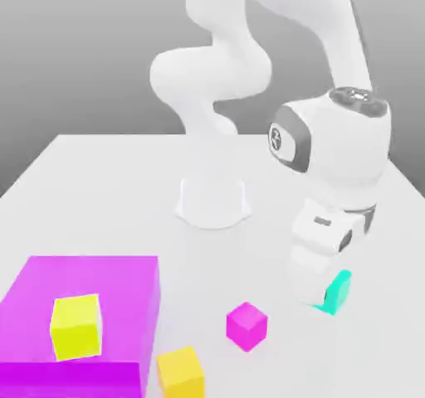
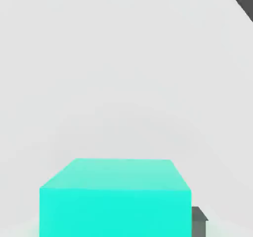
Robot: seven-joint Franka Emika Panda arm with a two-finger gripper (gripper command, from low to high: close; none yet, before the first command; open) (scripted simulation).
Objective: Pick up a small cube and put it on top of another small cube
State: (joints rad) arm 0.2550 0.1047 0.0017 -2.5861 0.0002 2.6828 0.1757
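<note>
Gripper [image 1: 328, 293] low over the white table [image 1: 100, 181], on the exterior view's right, fingers pinching the small teal cube [image 1: 338, 294] from both sides. Cube held up off the table, partly hidden behind the white hand. In the hand view, teal cube [image 2: 116, 199] seen close, one dark fingertip [image 2: 198, 220] just beside its edge. Small magenta cube [image 1: 246, 325] near, toward the exterior view's left, apart from the teal one. Orange-yellow cube [image 1: 181, 371] further left, beside the big magenta block [image 1: 124, 288] carrying a yellow cube [image 1: 76, 327].
</note>
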